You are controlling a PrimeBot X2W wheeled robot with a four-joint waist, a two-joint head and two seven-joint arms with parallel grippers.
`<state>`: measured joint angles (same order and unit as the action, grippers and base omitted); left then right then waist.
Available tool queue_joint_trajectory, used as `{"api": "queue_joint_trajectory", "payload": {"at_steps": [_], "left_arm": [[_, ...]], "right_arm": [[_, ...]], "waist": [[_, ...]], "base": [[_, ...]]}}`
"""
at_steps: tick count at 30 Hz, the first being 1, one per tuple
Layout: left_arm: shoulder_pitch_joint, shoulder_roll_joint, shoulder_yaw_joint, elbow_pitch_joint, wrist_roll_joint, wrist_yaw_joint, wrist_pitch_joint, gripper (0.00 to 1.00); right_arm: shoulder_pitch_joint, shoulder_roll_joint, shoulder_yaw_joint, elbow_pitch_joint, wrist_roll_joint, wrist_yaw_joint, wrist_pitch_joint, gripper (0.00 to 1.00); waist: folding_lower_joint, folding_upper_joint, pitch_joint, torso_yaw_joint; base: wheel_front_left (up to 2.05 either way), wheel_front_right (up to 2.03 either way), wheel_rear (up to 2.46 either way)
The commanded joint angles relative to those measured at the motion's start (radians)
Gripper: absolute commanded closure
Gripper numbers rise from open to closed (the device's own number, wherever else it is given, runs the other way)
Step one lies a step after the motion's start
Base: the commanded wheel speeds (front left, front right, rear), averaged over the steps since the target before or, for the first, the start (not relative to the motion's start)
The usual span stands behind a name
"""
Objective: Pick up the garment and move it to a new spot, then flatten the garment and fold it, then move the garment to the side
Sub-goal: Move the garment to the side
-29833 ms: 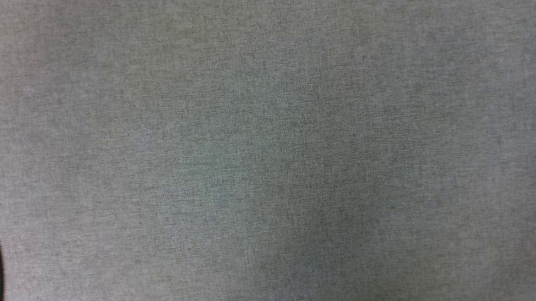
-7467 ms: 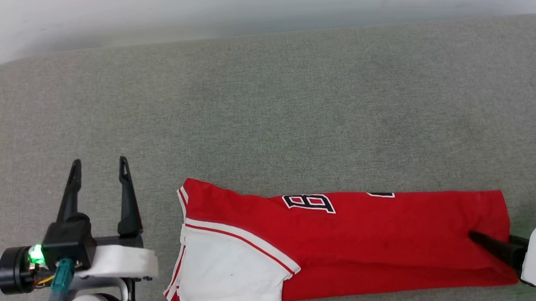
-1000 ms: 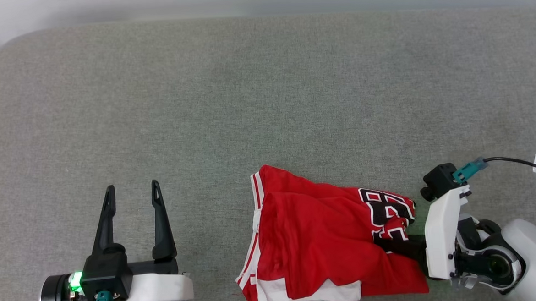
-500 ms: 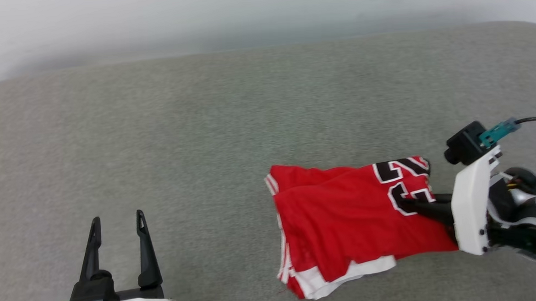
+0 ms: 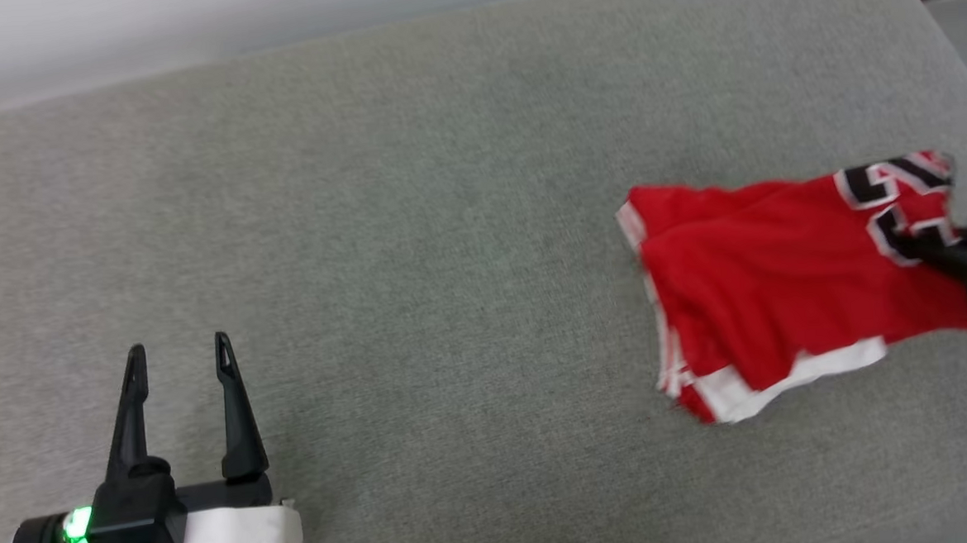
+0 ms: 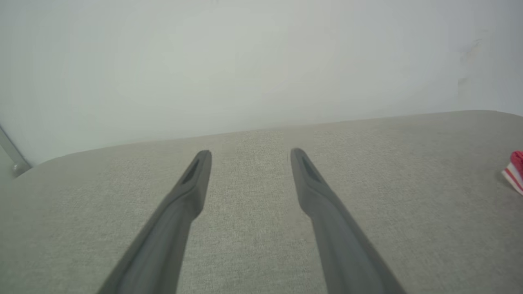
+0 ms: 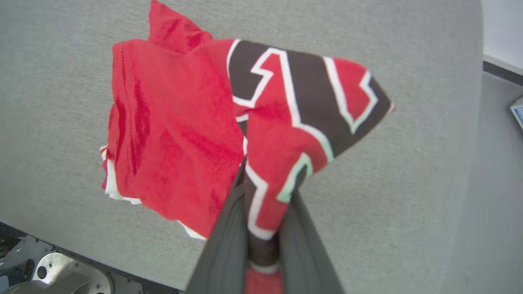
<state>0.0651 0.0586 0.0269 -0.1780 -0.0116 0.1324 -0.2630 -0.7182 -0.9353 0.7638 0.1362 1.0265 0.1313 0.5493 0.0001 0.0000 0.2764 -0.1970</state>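
The garment (image 5: 782, 281), a folded red jersey with white trim and black white-outlined numerals, lies on the grey surface at the right in the head view. My right gripper (image 5: 917, 245) is shut on its numeral edge, and the right wrist view shows the fabric (image 7: 261, 163) pinched between the two fingers and bunched above them. My left gripper (image 5: 178, 358) stands open at the lower left, far from the garment, with nothing between its fingers (image 6: 192, 183). A corner of the garment (image 6: 515, 171) shows at the right edge of the left wrist view.
The grey cushioned surface (image 5: 365, 228) ends at a pale wall (image 5: 189, 22) behind and at a rounded right corner (image 5: 935, 41). Beyond that right edge lies grey floor (image 7: 498, 163). The robot's base (image 7: 53, 273) shows below the surface's near edge.
The right gripper has dragged the folded garment to the right, toward the surface's right edge. The head camera has turned too. The left gripper stays open.
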Motion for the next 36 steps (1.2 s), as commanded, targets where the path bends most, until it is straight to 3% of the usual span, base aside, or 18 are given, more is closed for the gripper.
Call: {"api": "queue_joint_trajectory", "payload": {"at_steps": [1, 11, 19, 24, 25, 26, 31, 36], "left_arm": [[-0.028, 0.010, 0.002, -0.014, 0.009, -0.004, -0.002, 0.00], [-0.116, 0.044, -0.011, -0.054, 0.023, -0.015, -0.002, 0.00], [-0.166, 0.064, -0.018, -0.097, 0.024, -0.009, -0.002, 0.00], [-0.172, 0.066, -0.022, -0.099, 0.019, 0.003, -0.002, 0.00], [-0.170, 0.064, -0.023, -0.096, 0.017, 0.006, -0.002, 0.00], [-0.166, 0.062, -0.023, -0.091, 0.015, 0.008, -0.002, 0.00], [-0.132, 0.049, -0.029, -0.073, 0.008, 0.019, -0.002, 0.00], [-0.089, 0.035, -0.024, -0.061, -0.005, 0.035, -0.002, 0.00]], "right_arm": [[-0.040, -0.027, -0.020, 0.035, -0.021, -0.001, -0.009, 1.00], [-0.159, -0.068, -0.105, 0.260, -0.122, -0.001, -0.010, 1.00], [-0.225, -0.030, -0.209, 0.450, -0.184, -0.001, -0.039, 1.00], [-0.236, 0.011, -0.244, 0.518, -0.249, -0.001, -0.067, 1.00], [-0.234, 0.021, -0.251, 0.532, -0.259, -0.001, -0.071, 0.67], [-0.233, 0.030, -0.257, 0.544, -0.279, -0.001, -0.083, 0.00], [-0.241, 0.029, -0.289, 0.567, -0.403, -0.001, -0.174, 0.00], [-0.249, 0.100, -0.418, 0.574, -0.558, -0.001, -0.437, 0.00]], "waist": [[-0.0001, 0.0000, 0.077, -0.043], [-0.0001, 0.0000, 0.216, -0.031], [-0.0001, 0.0000, 0.307, -0.006], [-0.0001, 0.0000, 0.309, -0.004], [-0.0001, 0.0000, 0.300, -0.003], [-0.0001, 0.0000, 0.288, -0.001], [-0.0001, 0.0000, 0.200, 0.013], [-0.0001, 0.0000, 0.108, 0.031]], "base": [[0.00, 0.00, 0.00], [0.00, 0.00, 0.00], [0.00, 0.00, 0.00], [0.00, 0.00, 0.00], [0.00, 0.00, 0.00], [0.00, 0.00, 0.00], [0.00, 0.00, 0.00], [0.00, 0.00, 0.00]]}}
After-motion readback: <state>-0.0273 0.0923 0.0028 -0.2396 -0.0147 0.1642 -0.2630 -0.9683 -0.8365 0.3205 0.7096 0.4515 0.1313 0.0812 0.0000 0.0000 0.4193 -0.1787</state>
